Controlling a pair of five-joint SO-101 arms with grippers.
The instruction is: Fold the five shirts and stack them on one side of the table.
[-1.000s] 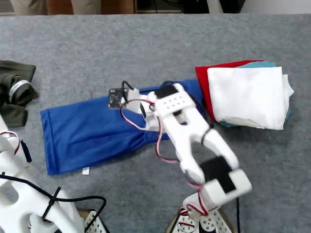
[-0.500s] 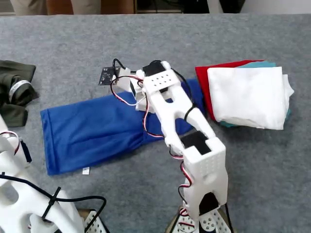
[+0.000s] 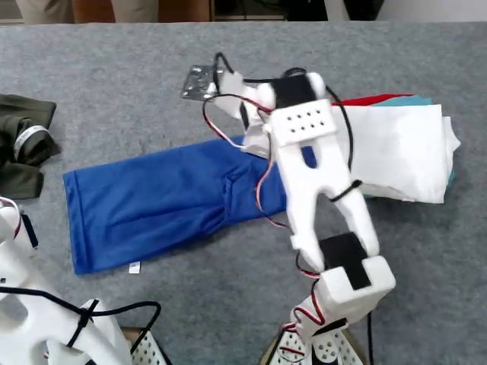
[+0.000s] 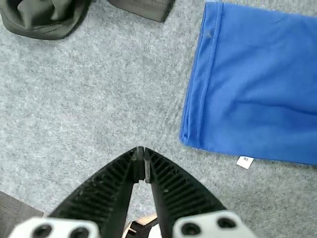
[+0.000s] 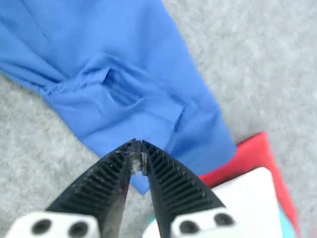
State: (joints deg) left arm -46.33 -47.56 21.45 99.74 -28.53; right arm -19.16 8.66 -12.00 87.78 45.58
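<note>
The blue shirt point(image 3: 167, 198) lies as a long strip in the middle of the grey tabletop point(image 3: 114, 68). One of its ends reaches the stack of folded shirts point(image 3: 396, 152), which is white on top with red and teal below. A small white tag point(image 4: 244, 161) sits at the shirt's corner, its print too small to read. The dark green shirt point(image 3: 23, 144) carries a white label point(image 3: 29, 138), also unreadable. The right end effector point(image 5: 137, 148) is closed and empty above the blue shirt, and the left end effector point(image 4: 140, 158) is closed and empty above the bare tabletop
</note>
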